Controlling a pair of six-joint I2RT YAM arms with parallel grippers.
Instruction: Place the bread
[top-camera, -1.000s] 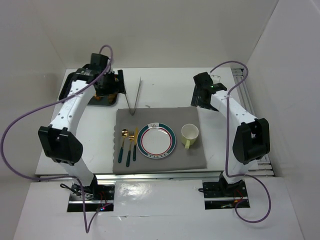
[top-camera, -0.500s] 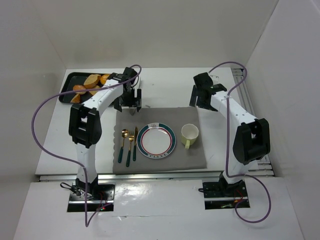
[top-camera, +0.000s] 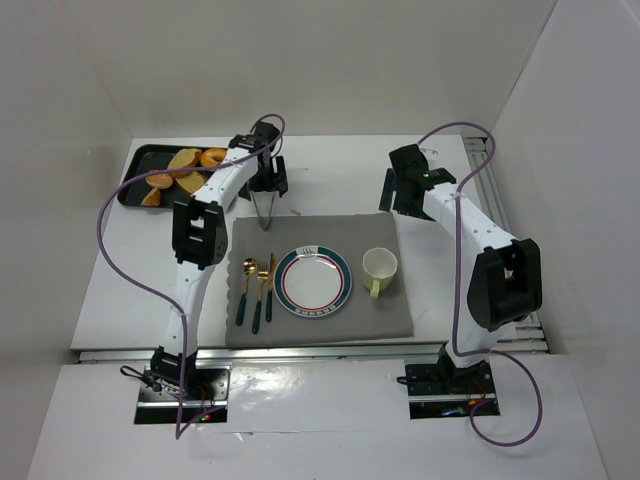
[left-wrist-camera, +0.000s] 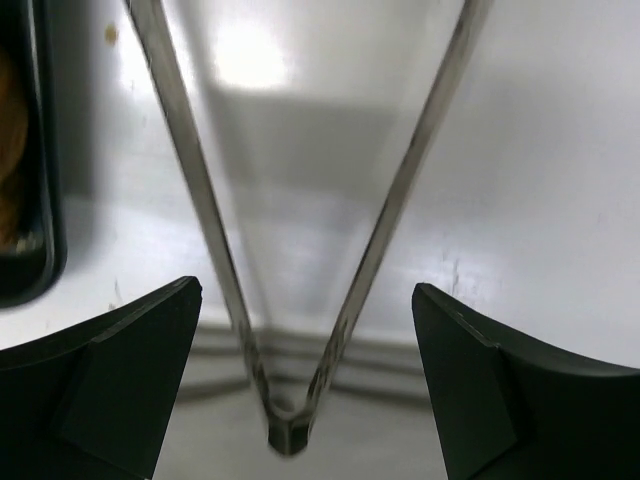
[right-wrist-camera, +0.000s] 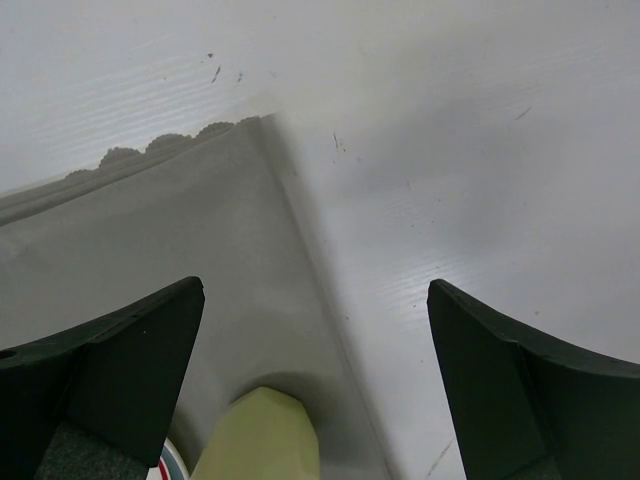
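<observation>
Steel tongs (top-camera: 265, 207) lie across the back edge of the grey placemat (top-camera: 320, 330); the bread (top-camera: 186, 160) sits in the black tray (top-camera: 130, 172), and the plate (top-camera: 313, 282) is bare, its rim lettering illegible. Left wrist: the left gripper (left-wrist-camera: 305, 290) gapes wide astride both tong arms; best closed squarely, mid-length. Right wrist: the right gripper (right-wrist-camera: 315, 300) is spread, empty, behind the cup (right-wrist-camera: 260, 430)

Robot lab: white-walled booth (top-camera: 320, 60), rail-mounted arms (top-camera: 472, 228).
</observation>
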